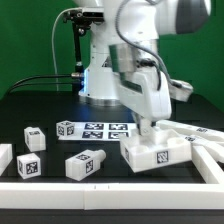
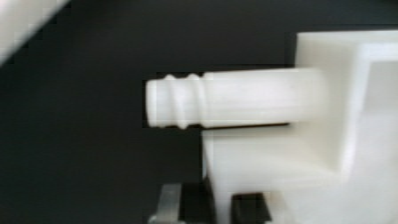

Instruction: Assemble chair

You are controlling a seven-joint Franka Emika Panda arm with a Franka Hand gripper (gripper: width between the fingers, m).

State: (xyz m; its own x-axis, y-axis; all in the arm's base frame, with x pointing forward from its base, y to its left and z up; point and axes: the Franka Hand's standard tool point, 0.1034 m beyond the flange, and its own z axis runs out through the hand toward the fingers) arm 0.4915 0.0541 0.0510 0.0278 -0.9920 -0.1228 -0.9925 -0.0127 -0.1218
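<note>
A chunky white chair part (image 1: 157, 151) with tags on its side is held above the black table at the exterior view's right. My gripper (image 1: 150, 127) stands right down on it. In the wrist view this part (image 2: 311, 110) fills most of the picture, and a ribbed round peg (image 2: 192, 101) sticks out of its side. My gripper (image 2: 214, 205) has its two fingers close together on a narrow edge of the part, so it looks shut on it. More white chair pieces (image 1: 193, 135) lie just behind, partly hidden by the arm.
The marker board (image 1: 100, 130) lies in the middle in front of the robot base. Small tagged white parts sit at the left: (image 1: 33, 138), (image 1: 67, 128), (image 1: 28, 166), (image 1: 86, 163). A white bar (image 1: 120, 192) runs along the front edge and up the right side.
</note>
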